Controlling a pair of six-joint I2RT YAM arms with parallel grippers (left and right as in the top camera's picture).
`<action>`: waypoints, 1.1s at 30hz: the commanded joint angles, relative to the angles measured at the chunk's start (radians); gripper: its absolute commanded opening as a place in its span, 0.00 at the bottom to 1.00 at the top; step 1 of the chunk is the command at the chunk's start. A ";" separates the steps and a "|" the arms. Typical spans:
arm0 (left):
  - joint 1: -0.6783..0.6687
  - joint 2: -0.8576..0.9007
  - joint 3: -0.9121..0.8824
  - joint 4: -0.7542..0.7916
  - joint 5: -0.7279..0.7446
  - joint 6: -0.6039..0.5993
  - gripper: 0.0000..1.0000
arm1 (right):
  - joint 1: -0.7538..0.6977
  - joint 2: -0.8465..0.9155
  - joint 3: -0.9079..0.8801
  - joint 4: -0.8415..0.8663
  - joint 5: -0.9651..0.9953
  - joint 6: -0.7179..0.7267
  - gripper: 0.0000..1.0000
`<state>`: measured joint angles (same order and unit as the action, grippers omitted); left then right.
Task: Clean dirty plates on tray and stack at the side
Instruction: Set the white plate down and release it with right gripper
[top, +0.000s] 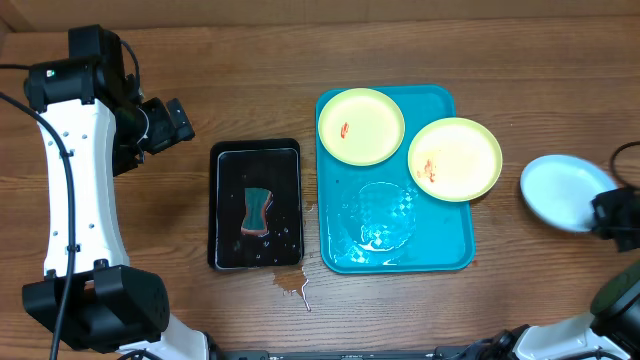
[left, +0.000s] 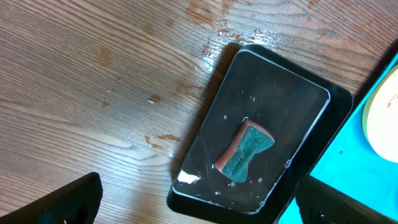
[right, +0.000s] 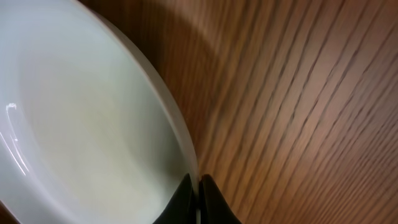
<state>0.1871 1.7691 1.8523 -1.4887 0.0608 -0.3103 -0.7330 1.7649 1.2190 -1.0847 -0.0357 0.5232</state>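
Note:
Two pale yellow-green plates with red smears lie on the turquoise tray (top: 440, 245), one at its back left (top: 360, 125) and one at its right (top: 455, 158), overhanging the rim. A third plate (top: 565, 190), looking pale white, sits off the tray to the right. My right gripper (top: 600, 210) is shut on its right rim. In the right wrist view the fingers (right: 198, 186) pinch the plate's (right: 81, 124) thin edge over the wood. My left gripper (top: 170, 122) hangs open at the back left, off the tray. Its fingers (left: 74, 199) hang high beside the black tray.
A smaller black tray (top: 225, 250) left of the turquoise one holds a teal and red sponge (top: 258, 210) in shallow water. The sponge (left: 247, 152) also shows in the left wrist view. A water film (top: 380, 215) covers the turquoise tray's front half. Drips (top: 295, 285) wet the table.

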 joint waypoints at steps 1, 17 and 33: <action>0.000 -0.013 0.016 0.002 0.010 0.019 1.00 | 0.062 -0.011 -0.070 0.031 0.008 -0.002 0.04; 0.000 -0.013 0.016 0.002 0.010 0.019 1.00 | 0.339 -0.201 -0.043 0.015 0.013 -0.091 0.33; 0.000 -0.013 0.016 0.002 0.010 0.019 1.00 | 0.524 -0.066 -0.055 0.406 -0.016 -0.372 0.60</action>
<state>0.1871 1.7691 1.8523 -1.4887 0.0608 -0.3103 -0.2031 1.6527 1.1625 -0.6876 -0.0788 0.1791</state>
